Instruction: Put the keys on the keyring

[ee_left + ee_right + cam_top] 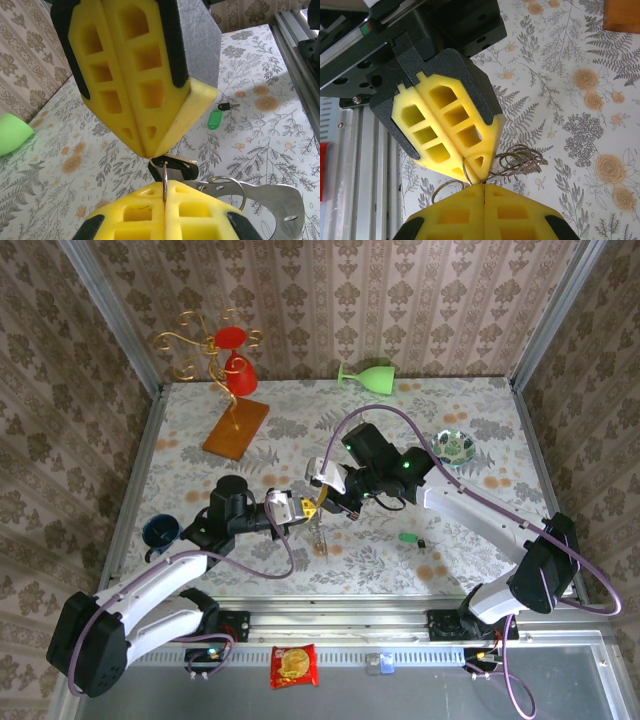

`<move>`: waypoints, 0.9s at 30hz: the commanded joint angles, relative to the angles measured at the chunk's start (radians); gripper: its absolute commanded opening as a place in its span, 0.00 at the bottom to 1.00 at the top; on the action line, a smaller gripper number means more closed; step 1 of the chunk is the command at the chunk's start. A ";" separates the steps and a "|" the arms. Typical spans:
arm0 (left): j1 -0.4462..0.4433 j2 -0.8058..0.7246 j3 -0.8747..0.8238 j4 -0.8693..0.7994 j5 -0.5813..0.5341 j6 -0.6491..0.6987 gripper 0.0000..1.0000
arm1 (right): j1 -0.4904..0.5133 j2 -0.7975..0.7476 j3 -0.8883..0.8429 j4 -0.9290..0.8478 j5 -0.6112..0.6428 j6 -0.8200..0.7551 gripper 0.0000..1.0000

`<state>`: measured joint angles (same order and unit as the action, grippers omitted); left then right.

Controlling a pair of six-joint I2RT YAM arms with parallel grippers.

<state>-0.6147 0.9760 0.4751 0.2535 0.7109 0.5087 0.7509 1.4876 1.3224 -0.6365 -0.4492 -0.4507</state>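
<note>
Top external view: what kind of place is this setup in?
Most likely a robot data-collection cell dressed like a home, not a real room: aluminium frame posts around wallpapered panels, a floral tablecloth, and the left arm and right arm bolted to a rail at the near edge.

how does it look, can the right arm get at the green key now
probably not yet: the green key lies open on the table, but the right gripper is shut on the keyring

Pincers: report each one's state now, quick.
Left pincer: shut, pinching a thin metal ring.
Right pincer: shut, tips against the coiled wire rings; grip on them cannot be told.
</note>
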 commanded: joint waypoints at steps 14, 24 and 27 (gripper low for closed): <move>0.022 0.015 0.038 0.034 0.072 -0.111 0.00 | 0.034 -0.140 -0.140 0.094 0.018 -0.152 0.00; 0.075 0.065 0.073 0.067 0.265 -0.243 0.00 | 0.042 -0.202 -0.216 0.254 0.141 -0.170 0.00; 0.078 0.086 0.089 0.065 0.303 -0.246 0.00 | 0.041 -0.181 -0.192 0.221 0.104 -0.153 0.00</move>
<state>-0.5423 1.0534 0.5148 0.2771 0.9058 0.3077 0.7910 1.3022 1.1046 -0.4240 -0.3367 -0.6029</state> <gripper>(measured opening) 0.053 0.063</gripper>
